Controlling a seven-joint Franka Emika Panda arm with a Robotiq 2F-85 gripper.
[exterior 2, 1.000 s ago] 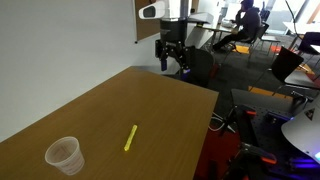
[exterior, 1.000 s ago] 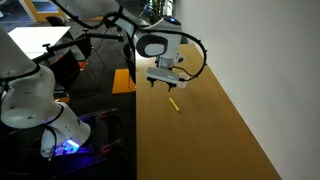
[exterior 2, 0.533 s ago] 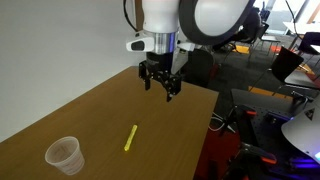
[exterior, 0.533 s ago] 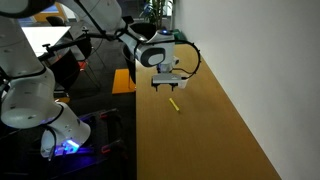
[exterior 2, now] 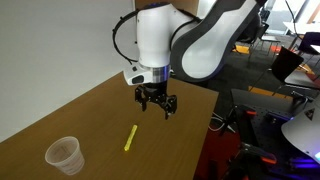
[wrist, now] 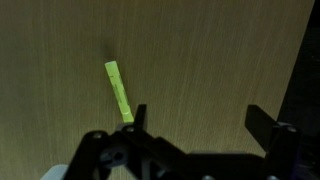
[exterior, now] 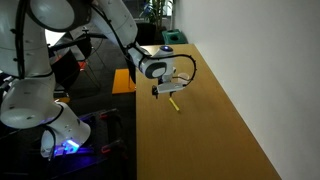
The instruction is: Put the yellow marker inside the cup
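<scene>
One yellow marker [exterior 2: 130, 138] and one cup [exterior 2: 63, 155]

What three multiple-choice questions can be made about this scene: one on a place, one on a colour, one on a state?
1. Where does the marker lie?
A. On the table, apart from the cup
B. Inside the cup
C. On the floor

2. What colour is the marker?
A. Red
B. Blue
C. Yellow

3. In what state is the gripper?
A. Shut on the marker
B. Open, holding nothing
C. Shut on the cup

Answers:
1 A: in an exterior view it lies flat on the wood, with bare table between it and the cup.
2 C: it shows bright yellow in every view.
3 B: in the wrist view the jaws stand wide apart with nothing between them.
</scene>
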